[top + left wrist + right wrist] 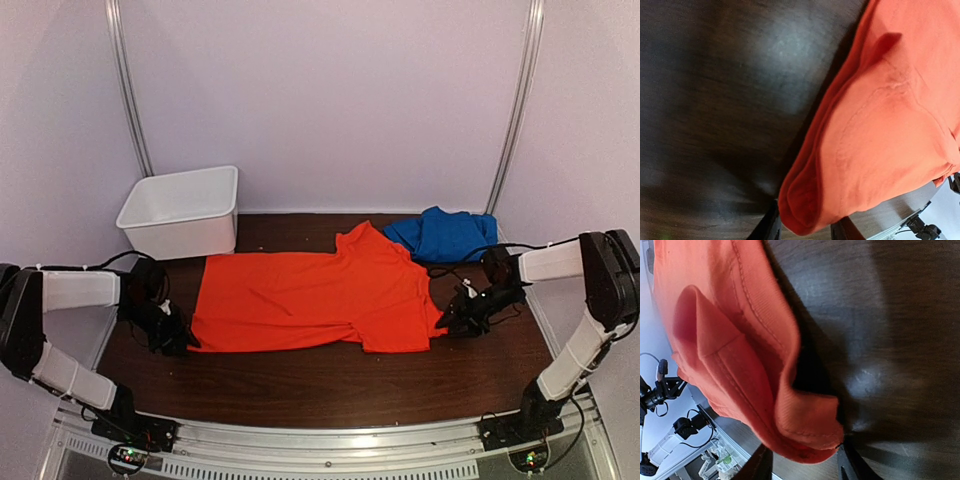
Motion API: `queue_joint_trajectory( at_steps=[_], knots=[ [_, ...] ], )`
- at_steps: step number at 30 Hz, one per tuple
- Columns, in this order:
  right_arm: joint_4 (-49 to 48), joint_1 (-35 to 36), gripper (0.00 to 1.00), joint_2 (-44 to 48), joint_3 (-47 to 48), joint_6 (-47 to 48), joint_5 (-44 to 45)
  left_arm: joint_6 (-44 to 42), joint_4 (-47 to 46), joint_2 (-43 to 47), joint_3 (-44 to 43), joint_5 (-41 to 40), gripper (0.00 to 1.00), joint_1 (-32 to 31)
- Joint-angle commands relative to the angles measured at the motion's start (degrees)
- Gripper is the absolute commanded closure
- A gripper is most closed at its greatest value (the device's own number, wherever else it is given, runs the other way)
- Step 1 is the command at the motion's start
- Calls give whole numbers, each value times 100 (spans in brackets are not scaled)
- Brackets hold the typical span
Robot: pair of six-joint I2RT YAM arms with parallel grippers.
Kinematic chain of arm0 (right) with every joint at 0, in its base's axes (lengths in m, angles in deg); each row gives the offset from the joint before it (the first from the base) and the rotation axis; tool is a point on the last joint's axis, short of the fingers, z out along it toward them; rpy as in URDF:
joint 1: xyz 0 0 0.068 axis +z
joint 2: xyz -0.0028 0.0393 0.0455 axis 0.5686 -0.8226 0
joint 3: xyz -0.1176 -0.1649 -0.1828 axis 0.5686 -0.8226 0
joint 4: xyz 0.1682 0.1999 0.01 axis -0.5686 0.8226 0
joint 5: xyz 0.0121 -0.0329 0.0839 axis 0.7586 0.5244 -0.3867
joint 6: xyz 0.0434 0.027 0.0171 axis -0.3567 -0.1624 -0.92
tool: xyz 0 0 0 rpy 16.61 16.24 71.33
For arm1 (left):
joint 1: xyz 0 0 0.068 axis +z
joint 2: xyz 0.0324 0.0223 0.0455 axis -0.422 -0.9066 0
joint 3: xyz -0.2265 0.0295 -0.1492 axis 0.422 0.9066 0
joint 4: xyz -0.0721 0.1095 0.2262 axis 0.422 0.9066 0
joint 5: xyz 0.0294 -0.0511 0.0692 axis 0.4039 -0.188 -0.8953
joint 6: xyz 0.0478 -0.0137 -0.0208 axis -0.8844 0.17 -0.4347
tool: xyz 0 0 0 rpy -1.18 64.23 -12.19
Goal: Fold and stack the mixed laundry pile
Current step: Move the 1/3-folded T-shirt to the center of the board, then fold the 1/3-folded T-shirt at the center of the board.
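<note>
Dark table point(715, 100), left pincer point(807, 227) half-hidden by orange-red T-shirt point(890, 125)

Shirt point(890, 150) hem hides the tips of my left gripper point(807, 231) and right gripper point(802, 461), fingers cut by the bottom edge; grip unclear. Table point(715, 100) blurs in left wrist view.

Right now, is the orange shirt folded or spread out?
Spread: the orange shirt lies flat across the table, left gripper and right gripper closing on its ends.

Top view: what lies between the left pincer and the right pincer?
The orange-red T-shirt fills the whole stretch, clear in the top view. The left pincer and the right pincer are each closing on one end.
</note>
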Motion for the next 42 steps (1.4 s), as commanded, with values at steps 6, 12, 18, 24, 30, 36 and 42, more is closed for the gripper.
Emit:
queue_joint_trajectory(
  at_steps=[6,12,18,24,30,36,42],
  knots=[
    [192,45,100,-66,119,225,418,72,75,-12,-38,-242,99,26],
    [1016,30,100,415,185,295,944,100,929,343,-237,-562,100,33],
    [1349,27,100,571,-13,339,1319,26,1360,403,-365,-834,100,32],
    [1244,58,79,352,206,422,757,-302,1125,209,-474,-483,79,17],
    [2097,70,47,1304,399,608,694,-757,1467,1039,-1169,-564,46,-82],
    [1476,629,50,1890,-43,-131,42,-401,-663,786,-1381,484,54,-1558],
    [811,1015,52,1769,-411,-473,-8,-744,-1572,-1260,-2794,789,62,-3231]
  ],
)
